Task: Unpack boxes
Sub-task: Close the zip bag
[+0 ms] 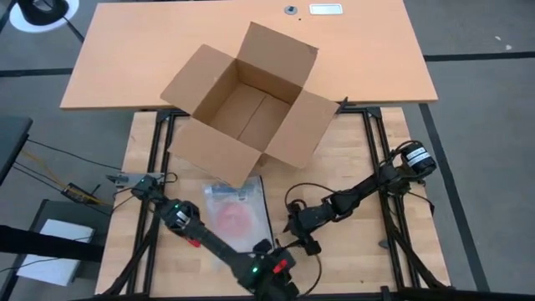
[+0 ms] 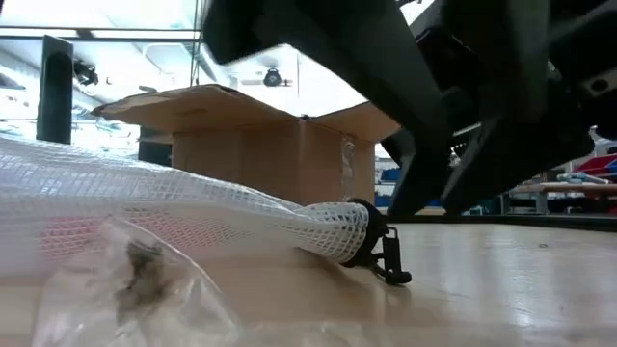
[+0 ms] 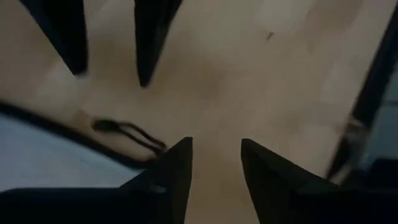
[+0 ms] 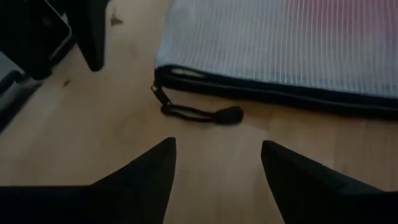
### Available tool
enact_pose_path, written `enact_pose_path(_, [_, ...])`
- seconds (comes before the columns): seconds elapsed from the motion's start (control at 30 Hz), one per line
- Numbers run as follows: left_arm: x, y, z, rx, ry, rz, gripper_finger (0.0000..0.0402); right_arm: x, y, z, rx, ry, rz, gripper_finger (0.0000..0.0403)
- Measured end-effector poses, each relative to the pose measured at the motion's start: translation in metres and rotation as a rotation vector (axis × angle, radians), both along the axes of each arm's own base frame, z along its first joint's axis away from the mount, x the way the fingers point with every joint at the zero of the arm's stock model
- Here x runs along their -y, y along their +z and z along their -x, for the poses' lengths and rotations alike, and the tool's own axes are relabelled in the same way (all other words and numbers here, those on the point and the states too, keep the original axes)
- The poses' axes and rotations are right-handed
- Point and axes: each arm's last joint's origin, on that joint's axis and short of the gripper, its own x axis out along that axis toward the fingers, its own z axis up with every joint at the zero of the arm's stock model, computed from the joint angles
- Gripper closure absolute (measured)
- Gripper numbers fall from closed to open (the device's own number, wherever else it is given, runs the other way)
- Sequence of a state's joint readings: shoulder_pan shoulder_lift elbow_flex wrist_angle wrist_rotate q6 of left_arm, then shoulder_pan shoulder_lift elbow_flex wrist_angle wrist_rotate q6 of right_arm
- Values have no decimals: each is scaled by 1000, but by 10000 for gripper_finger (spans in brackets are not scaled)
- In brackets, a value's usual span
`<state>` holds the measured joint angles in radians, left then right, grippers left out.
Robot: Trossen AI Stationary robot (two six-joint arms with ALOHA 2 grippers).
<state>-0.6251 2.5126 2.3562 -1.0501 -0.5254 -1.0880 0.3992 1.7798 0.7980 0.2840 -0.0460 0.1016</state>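
The brown cardboard box [image 1: 242, 104] stands open on its bottom at the far middle of the table, all flaps spread outward, bare floor showing inside. Nearer lies a white mesh pouch [image 1: 242, 219] with something pink inside, flat on the wood. Its black zipper pull [image 4: 199, 114] trails from its near right corner. My left gripper [image 3: 214, 162] hovers open just near of that corner, over bare wood. My right gripper [image 4: 217, 162] hovers open just right of the corner, pointing at the pull. Neither has anything between its fingers.
A clear plastic bag [image 2: 125, 289] lies by the pouch's near end. The orange tabletop [image 1: 125, 50] runs behind the wooden one [image 1: 359, 251]. Cables and a small board [image 1: 84, 194] sit off the left edge. Bare wood lies right of the grippers.
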Motion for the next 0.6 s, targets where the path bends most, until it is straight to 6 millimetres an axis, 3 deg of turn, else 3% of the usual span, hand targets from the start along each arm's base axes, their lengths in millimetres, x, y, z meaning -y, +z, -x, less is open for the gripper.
enact_pose_path(0.13, [-12,-2,-3,-90,-80,-44,260,2,-4,4,-16,0,8,168])
enact_pose_path(0.33, [-21,1,10,-242,-117,-105,266,7,-18,16,-48,-21,40,169])
enact_pose_path(0.6, [-16,4,13,-230,-148,-125,266,11,-24,23,-5,-41,4,172])
